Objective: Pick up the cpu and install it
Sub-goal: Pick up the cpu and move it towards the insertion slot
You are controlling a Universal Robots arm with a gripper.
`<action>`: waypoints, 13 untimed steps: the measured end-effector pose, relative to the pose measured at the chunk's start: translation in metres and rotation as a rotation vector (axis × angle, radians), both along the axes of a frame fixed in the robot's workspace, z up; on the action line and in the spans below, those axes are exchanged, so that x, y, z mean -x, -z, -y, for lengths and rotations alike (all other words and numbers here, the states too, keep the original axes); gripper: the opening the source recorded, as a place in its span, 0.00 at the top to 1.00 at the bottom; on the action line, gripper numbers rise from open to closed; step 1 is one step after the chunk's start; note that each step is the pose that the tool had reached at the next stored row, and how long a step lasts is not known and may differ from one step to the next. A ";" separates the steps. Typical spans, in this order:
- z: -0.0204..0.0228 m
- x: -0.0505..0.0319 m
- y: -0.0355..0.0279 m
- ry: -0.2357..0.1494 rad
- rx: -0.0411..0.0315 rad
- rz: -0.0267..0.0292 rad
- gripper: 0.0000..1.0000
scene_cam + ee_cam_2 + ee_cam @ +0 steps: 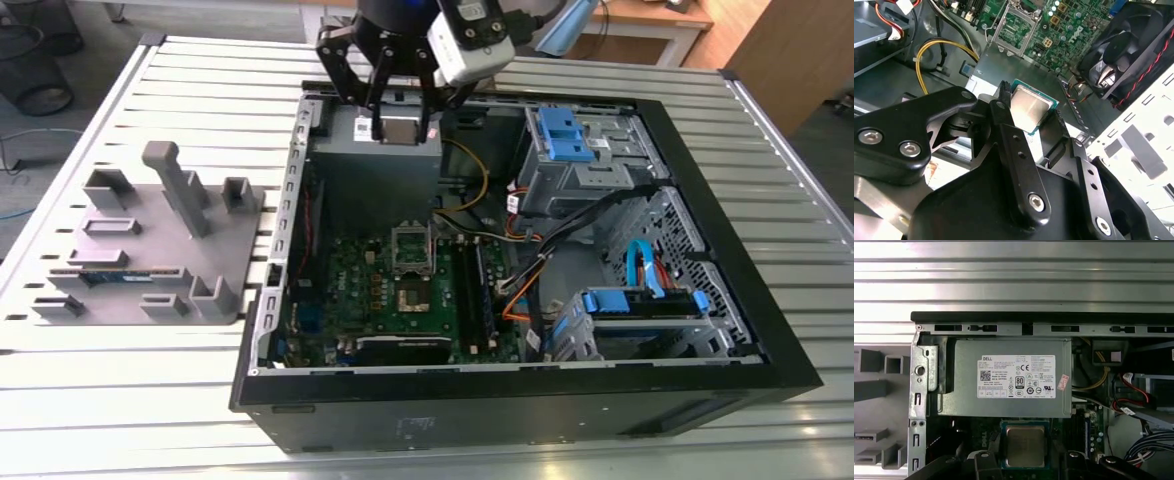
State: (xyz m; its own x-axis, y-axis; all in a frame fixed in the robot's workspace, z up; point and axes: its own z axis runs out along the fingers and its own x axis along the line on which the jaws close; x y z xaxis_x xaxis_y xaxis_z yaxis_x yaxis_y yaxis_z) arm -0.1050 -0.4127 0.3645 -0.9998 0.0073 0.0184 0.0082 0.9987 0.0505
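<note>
Overhead, pinched between the two black fingers (1004, 122) of the gripper (400, 118): the cpu (398, 129). Clamped on opposite edges, silver top facing up toward both wrist views, thin dark rim just showing. Held in the air over the far end of the open computer case (534, 400), toward the exterior view's left, directly above the grey power supply (1013, 377) with the white label. Cannot tell how close to that box.

Inside the case, lying on its side on the slatted metal table (134, 400):
- in the far left corner, the power supply
- nearer, flat on the case floor, the green motherboard (447, 300)
- in the middle of that board, the socket (410, 265), a metal frame around a bare green field in the second wrist view, well apart from the held chip
- beside the board, a black fan (1124, 50) with red and black leads
- at the far right, a drive cage with a blue carrier (558, 130)
- at the near right, a second blue carrier (641, 303)
- between these, loose yellow, orange, black and blue cables.

Outside the case, on the exterior view's left, a grey moulded tray (200, 235) with upright posts and open pockets. In one long slot near its left edge, a thin dark strip (114, 281), standing on its long edge.
</note>
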 end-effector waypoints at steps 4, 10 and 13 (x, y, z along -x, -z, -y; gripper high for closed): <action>0.0006 -0.0005 0.0004 0.000 0.0000 0.0000 0.53; 0.0013 -0.0011 0.0011 0.000 0.0002 -0.0001 0.53; 0.0015 -0.0015 0.0015 0.000 0.0001 -0.0001 0.53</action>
